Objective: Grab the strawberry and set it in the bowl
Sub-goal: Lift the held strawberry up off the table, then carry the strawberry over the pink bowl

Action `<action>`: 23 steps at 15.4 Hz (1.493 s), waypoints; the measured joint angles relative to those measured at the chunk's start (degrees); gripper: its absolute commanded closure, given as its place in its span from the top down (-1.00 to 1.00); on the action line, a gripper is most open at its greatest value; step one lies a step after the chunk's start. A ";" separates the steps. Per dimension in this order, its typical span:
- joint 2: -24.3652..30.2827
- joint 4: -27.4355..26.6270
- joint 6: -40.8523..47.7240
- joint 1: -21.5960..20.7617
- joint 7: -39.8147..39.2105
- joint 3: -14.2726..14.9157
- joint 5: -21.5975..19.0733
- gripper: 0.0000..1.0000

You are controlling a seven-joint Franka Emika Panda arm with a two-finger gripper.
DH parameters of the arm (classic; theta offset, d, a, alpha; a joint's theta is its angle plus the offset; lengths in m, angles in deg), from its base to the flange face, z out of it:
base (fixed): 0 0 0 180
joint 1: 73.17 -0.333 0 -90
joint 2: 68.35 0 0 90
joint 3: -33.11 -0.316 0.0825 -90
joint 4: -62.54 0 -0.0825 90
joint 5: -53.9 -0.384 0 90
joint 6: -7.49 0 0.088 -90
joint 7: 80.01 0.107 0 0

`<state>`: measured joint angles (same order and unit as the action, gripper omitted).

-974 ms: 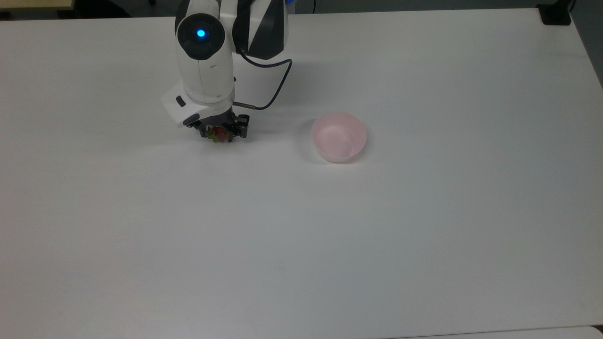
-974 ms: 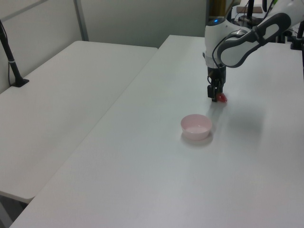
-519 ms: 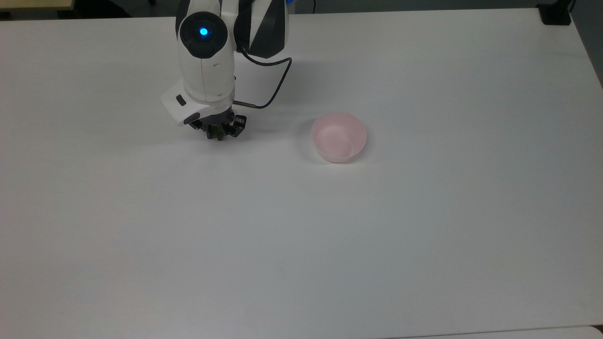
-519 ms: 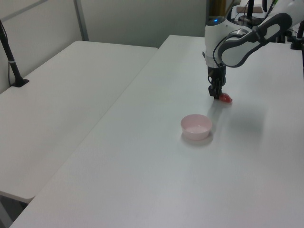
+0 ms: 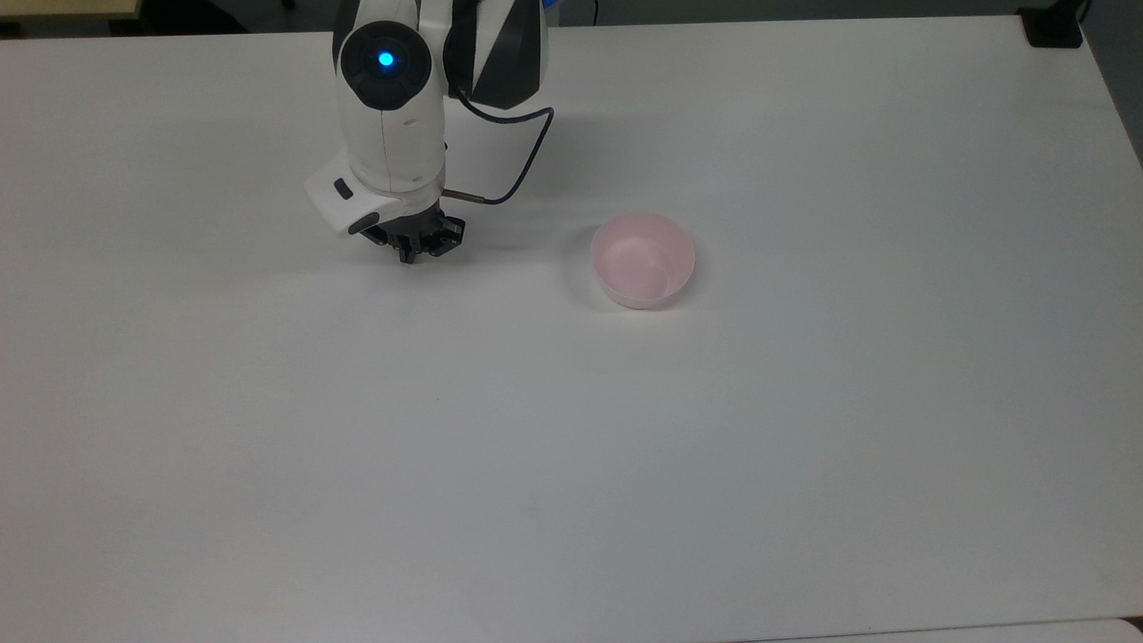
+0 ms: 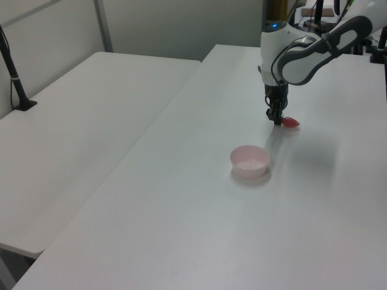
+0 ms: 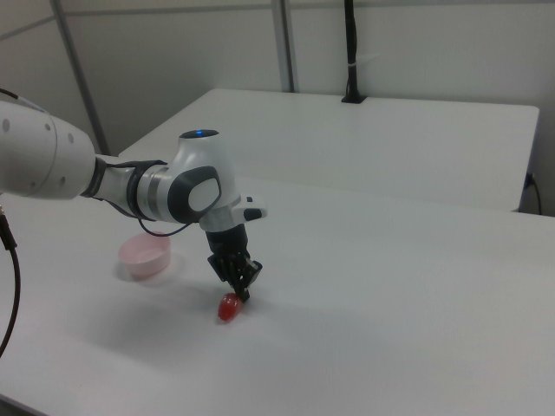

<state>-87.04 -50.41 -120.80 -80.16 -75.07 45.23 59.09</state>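
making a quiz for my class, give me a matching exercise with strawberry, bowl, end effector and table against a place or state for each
Things:
1. strawberry
2. bowl
3. end effector
4. table

Places or states:
A. holds nothing inside
B. lying on the table at the end effector's tips
C. white, carrying everything else
D. pointing down, tips right beside the red fruit

Pairs: 1-B, 2-A, 3-D, 4-C

Red strawberry (image 7: 229, 307), pale pink bowl (image 5: 642, 259), white table (image 5: 571, 446), black gripper (image 7: 244, 292)
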 measured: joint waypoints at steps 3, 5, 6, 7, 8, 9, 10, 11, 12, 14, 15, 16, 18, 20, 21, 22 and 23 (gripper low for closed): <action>0.00 0.00 0.01 0.00 -0.01 0.00 0.00 -1.00; 0.00 0.00 0.01 0.00 -0.06 0.00 0.00 -1.00; 0.02 0.01 0.18 0.00 -0.12 0.00 0.00 -1.00; 0.09 0.05 0.94 0.00 -0.34 0.00 0.00 -1.00; 0.27 0.20 2.50 0.00 -0.77 0.00 0.00 -1.00; 0.65 0.49 4.32 0.03 -1.59 0.00 0.00 -1.00; 1.30 1.02 6.34 0.10 -2.64 0.03 -0.01 -1.00; 2.15 1.81 8.46 0.20 -3.82 0.10 -0.01 -1.00; 3.11 2.71 10.34 0.34 -4.91 0.21 -0.05 -1.00; 4.96 5.03 13.59 0.81 -6.48 0.29 -0.22 -1.00; 5.64 6.31 14.84 0.89 -6.80 0.31 -0.28 -1.00; 6.08 7.40 15.65 0.84 -6.82 0.31 -0.31 -1.00; 6.32 9.10 15.95 0.41 -6.82 0.20 -0.83 -1.00; 6.30 10.06 15.96 -1.28 -6.66 0.05 -1.96 -1.00; 6.26 10.28 15.96 -3.11 -6.21 0.11 -2.28 -1.00; 6.21 10.35 15.96 -5.45 -5.18 0.42 -2.38 -1.00; 6.14 10.37 15.96 -8.22 -3.78 1.04 -2.53 -1.00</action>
<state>-80.90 -40.04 -104.84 -88.38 -78.85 46.27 56.56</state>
